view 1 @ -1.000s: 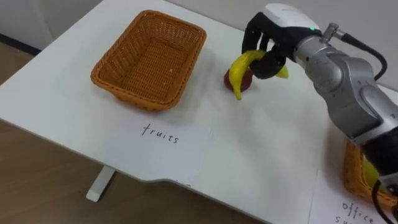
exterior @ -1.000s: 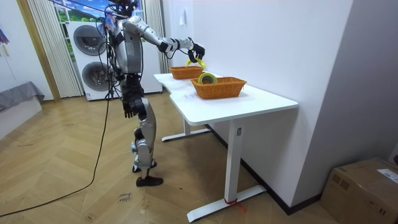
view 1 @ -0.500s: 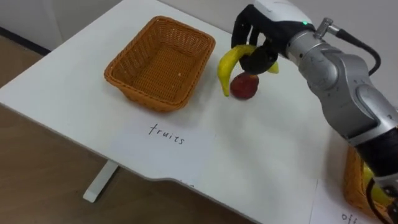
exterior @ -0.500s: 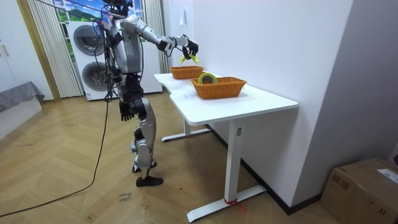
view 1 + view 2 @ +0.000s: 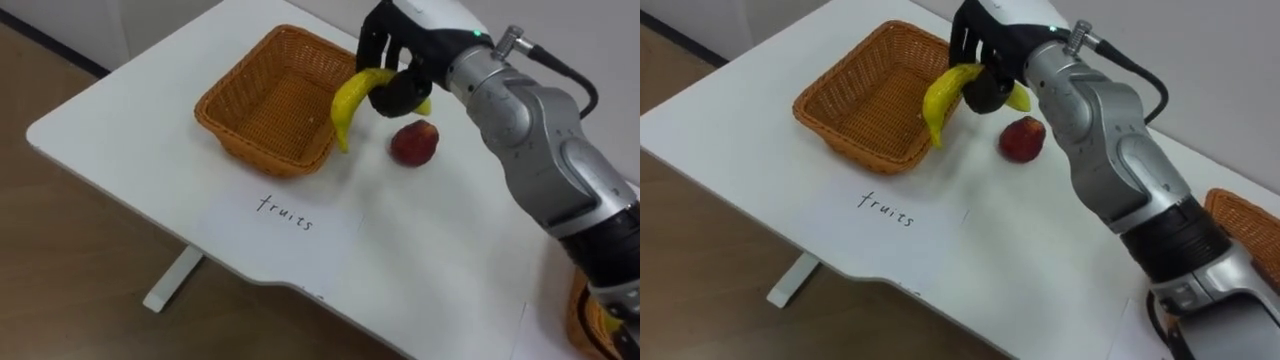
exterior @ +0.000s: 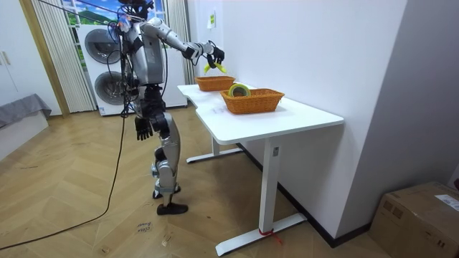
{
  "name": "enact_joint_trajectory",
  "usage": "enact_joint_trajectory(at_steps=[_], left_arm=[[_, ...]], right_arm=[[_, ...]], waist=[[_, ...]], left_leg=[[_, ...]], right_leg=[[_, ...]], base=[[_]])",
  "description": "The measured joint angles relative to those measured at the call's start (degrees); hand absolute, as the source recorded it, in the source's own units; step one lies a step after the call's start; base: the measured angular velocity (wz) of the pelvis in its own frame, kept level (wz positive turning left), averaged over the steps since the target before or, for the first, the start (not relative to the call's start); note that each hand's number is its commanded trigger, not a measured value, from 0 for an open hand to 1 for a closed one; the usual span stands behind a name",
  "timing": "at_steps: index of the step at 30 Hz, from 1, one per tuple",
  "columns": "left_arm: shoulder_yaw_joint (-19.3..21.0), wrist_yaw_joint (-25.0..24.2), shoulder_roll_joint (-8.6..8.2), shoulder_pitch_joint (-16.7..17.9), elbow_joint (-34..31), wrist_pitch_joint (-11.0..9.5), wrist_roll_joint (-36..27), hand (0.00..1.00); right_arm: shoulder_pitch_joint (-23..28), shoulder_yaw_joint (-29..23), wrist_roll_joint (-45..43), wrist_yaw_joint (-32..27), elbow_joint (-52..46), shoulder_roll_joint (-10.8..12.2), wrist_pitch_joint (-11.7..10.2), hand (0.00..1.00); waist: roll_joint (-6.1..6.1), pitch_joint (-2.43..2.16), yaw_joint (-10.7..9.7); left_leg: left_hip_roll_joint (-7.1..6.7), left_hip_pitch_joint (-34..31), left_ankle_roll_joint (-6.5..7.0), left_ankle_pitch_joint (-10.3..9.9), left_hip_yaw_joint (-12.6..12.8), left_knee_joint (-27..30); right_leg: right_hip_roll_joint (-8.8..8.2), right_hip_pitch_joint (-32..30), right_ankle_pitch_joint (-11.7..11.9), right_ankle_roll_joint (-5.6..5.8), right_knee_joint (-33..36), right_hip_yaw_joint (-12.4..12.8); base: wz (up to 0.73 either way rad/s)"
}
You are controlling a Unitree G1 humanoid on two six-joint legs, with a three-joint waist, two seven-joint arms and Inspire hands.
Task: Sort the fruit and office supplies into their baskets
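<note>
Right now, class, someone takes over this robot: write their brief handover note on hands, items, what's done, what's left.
Right hand: shut on the curved yellow banana, held above the right rim of the brown woven wicker basket.
Left hand: hangs by the robot's side.
Round red apple: on the white table, right of that basket.
Done: banana lifted.
Left: banana into basket, then apple.

Banana (image 5: 346, 103): yellow, curved, raised above the table (image 5: 150, 130), middle clamped in the right hand (image 5: 395, 90), lower tip hanging at the right rim of the orange wicker basket (image 5: 262, 110). Apple (image 5: 414, 143): red, resting on the table just right of that basket. A second wicker basket (image 6: 252, 101) holds 1 yellow-green roll (image 6: 239, 89).
</note>
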Motion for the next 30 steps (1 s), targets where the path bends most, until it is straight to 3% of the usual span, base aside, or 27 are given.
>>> enact_joint_trajectory(at_steps=[11,18,23,28,30], left_arm=[[0.1,0.0,0.03,0.0,0.1,-0.1,0.2,0.00],[0.1,-0.6,0.00,0.2,0.2,0.0,0.5,0.00],[0.0,-0.8,0.00,0.5,0.1,0.2,1.5,0.00],[0.1,-1.9,-0.33,0.9,-0.7,0.5,1.6,0.00],[0.1,-1.9,-0.34,1.0,-0.9,0.5,1.6,0.00]], right_arm=[[-0.2,1.7,0.0,0.0,0.0,0.1,0.0,1.00],[-0.2,1.8,-0.5,0.0,0.0,3.1,0.8,1.00],[-0.2,2.1,-1.5,-0.5,0.1,3.3,0.8,1.00],[-0.2,4.8,-1.3,-0.5,3.5,3.8,0.7,1.00],[-0.2,5.1,-1.3,-0.5,5.6,4.3,1.1,0.51]], waist=[[-0.17,0.14,1.1],[-0.17,0.14,1.3],[-0.16,0.15,3.0],[-0.22,0.18,4.4],[-0.43,0.28,5.1]], left_leg=[[-0.25,0.7,0.07,-0.1,-0.9,-0.1],[-0.53,0.9,0.08,-0.1,-1.7,0.0],[-0.73,1.0,0.10,-0.1,-1.8,0.0],[-0.86,1.0,0.17,-0.1,-2.2,-0.1],[-0.92,0.9,0.20,-0.1,-2.2,-0.1]], right_leg=[[0.04,1.5,-0.1,0.12,-0.8,-0.2],[-0.01,1.8,-0.2,0.37,-0.9,-0.2],[-0.04,2.1,-0.3,0.44,-0.9,-0.2],[-0.57,2.3,-0.6,0.95,-0.9,-1.8],[-0.63,2.3,-0.6,0.97,-0.9,-1.8]], base=[[0.05],[0.04],[0.01],[0.06],[0.02]])
